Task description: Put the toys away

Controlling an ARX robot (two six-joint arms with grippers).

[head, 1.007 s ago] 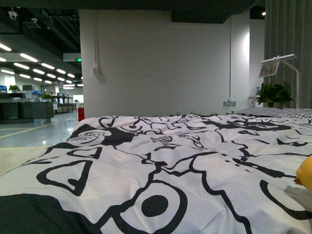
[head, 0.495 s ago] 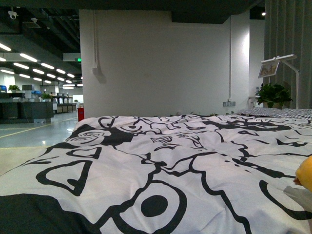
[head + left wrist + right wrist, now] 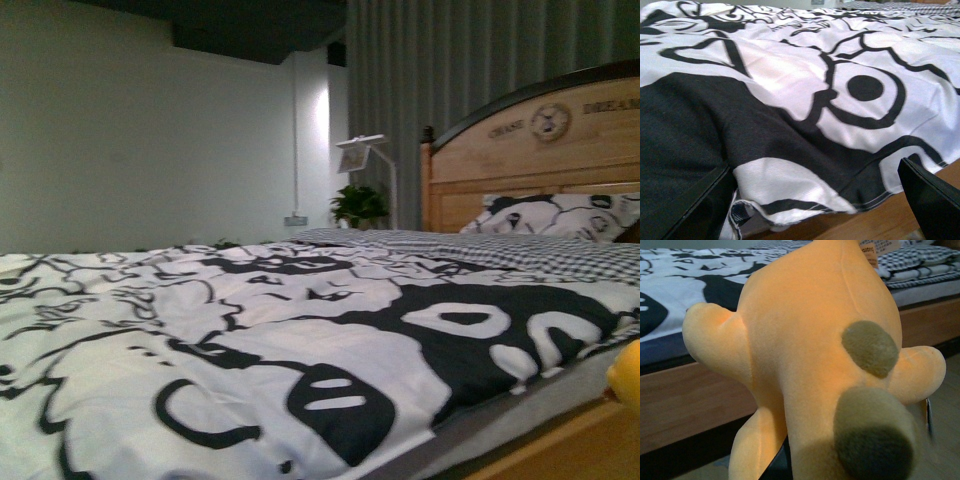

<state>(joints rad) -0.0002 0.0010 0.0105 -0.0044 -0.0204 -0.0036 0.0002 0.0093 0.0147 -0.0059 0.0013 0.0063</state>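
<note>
An orange-yellow plush toy (image 3: 810, 360) fills the right wrist view, held up beside the bed, with olive patches and stubby limbs. My right gripper (image 3: 805, 467) is shut on the toy; its fingers are almost wholly hidden behind the plush. In the front view only a yellow sliver of the toy (image 3: 626, 372) shows at the right edge. My left gripper (image 3: 820, 210) stands open just above the hanging edge of the black-and-white duvet (image 3: 805, 100), with nothing between its dark fingers (image 3: 930, 200).
The bed's wooden side rail (image 3: 685, 400) runs below the duvet (image 3: 250, 330). A wooden headboard (image 3: 530, 160) and patterned pillow (image 3: 555, 215) stand at the far right. A potted plant (image 3: 360, 205) and a white lamp (image 3: 365, 150) sit by the curtain.
The front view has swung to the right: the open office has left the picture and the headboard, pillow and bed rail have come in. The toy stays at the right edge.
</note>
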